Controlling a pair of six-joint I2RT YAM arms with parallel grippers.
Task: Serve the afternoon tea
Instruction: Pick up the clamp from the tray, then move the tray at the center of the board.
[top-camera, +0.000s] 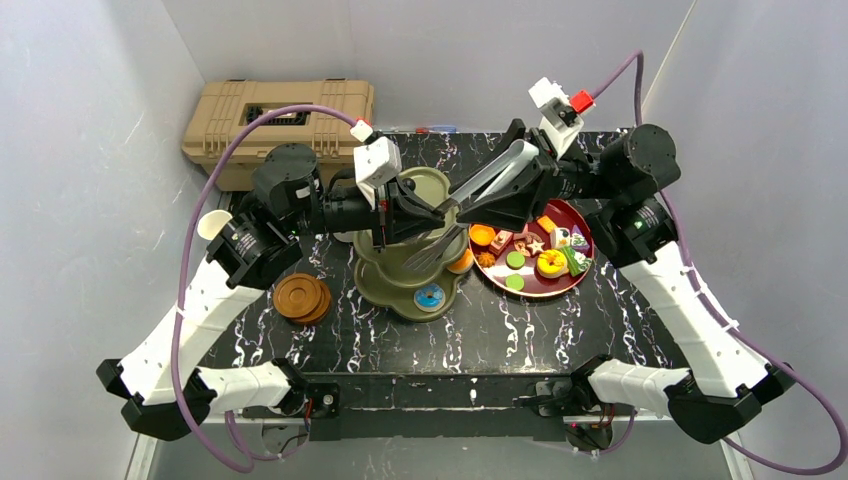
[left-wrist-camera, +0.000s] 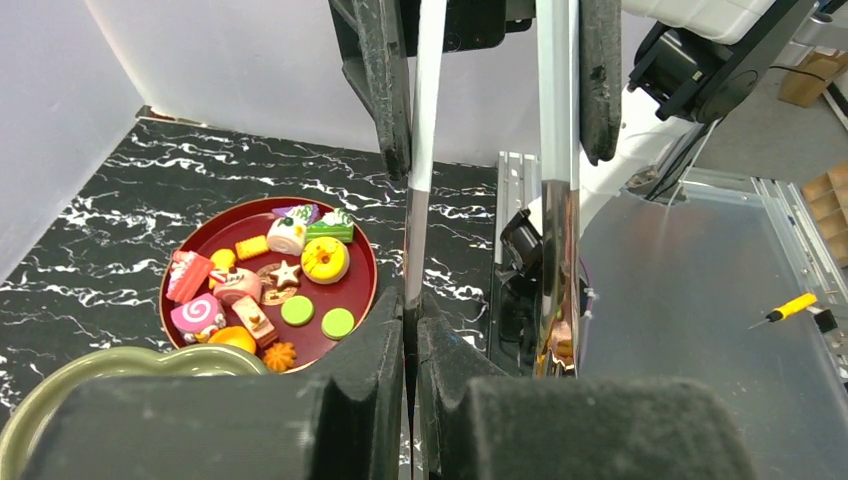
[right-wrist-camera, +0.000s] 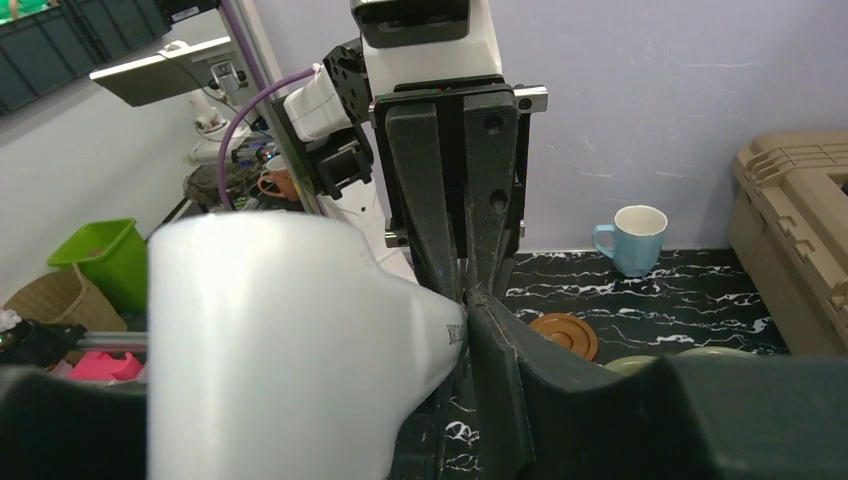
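Silver tongs (top-camera: 500, 165) slant across the table centre, and we see the right gripper (top-camera: 488, 200) clamped on their handle. We judge they should be seated squarely in that grip before reaching for a pastry. Their arms stand well apart, tips over the olive-green tiered stand (top-camera: 400, 292), with nothing visible between them. The left gripper (top-camera: 428, 212), fingers pressed together, seems to pinch one arm. Toy pastries (top-camera: 549, 263) lie on the dark-red plate (top-camera: 546, 288) just beside the stand.
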